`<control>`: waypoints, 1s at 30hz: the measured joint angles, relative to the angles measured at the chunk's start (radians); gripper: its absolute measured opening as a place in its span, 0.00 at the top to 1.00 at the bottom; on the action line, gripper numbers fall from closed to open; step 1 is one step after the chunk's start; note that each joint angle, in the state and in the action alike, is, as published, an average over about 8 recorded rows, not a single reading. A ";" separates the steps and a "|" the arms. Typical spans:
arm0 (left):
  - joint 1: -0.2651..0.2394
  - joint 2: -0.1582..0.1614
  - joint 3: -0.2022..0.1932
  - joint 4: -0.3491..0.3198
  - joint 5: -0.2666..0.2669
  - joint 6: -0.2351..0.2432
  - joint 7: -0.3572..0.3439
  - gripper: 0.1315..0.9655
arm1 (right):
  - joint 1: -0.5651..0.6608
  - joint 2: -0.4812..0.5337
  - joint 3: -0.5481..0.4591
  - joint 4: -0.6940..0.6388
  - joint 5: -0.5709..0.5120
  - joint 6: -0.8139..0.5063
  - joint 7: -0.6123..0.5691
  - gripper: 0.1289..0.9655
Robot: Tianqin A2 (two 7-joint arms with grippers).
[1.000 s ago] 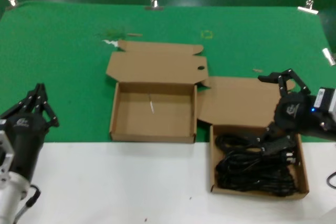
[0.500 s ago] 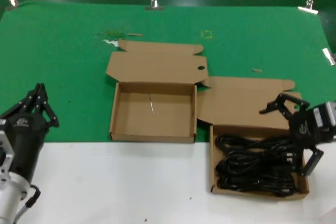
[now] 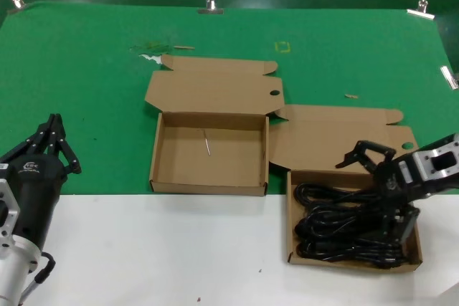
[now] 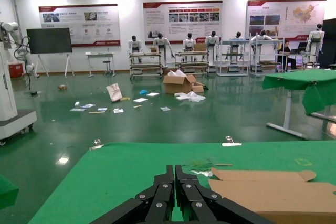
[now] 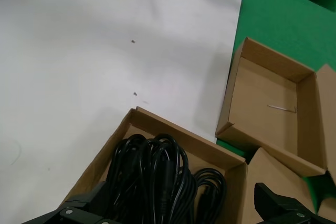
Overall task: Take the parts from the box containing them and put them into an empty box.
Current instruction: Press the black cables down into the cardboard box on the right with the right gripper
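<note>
The box containing the parts (image 3: pixel 290 209) sits at the front right, its floor covered by black power cords (image 3: pixel 337 223). The empty box (image 3: pixel 179 155) lies to its left with a bare brown floor. My right gripper (image 3: pixel 380 193) is open and hangs over the right half of the cords, holding nothing. In the right wrist view its fingers (image 5: pixel 79 211) straddle the cord bundle (image 5: pixel 157 174) inside the box (image 5: pixel 178 132), with the empty box (image 5: pixel 252 93) beyond. My left gripper (image 3: pixel 54 141) is shut and parked at the front left, and it also shows in the left wrist view (image 4: pixel 175 174).
Both lids lie open flat behind their boxes (image 3: pixel 215 87). A thin pale sliver (image 3: pixel 206 141) lies on the empty box's floor. Green cloth (image 3: pixel 86 91) covers the back of the table and white tabletop (image 3: pixel 158 249) the front. Clips (image 3: pixel 210 3) hold the cloth's far edge.
My right gripper has moved left and down from the cord box's right edge, and now sits over the cords. The left arm has not moved.
</note>
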 joint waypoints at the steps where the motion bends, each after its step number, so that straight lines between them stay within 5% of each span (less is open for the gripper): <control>1: 0.000 0.000 0.000 0.000 0.000 0.000 0.000 0.98 | 0.009 -0.015 0.000 -0.034 -0.003 0.003 -0.014 0.00; 15: 0.000 0.000 0.000 0.000 0.000 0.000 0.000 0.98 | 0.121 -0.150 0.016 -0.399 -0.053 0.051 -0.174 0.00; 30: 0.000 0.000 0.000 0.000 0.000 0.000 0.000 0.98 | 0.119 -0.154 0.042 -0.488 -0.085 0.079 -0.213 0.03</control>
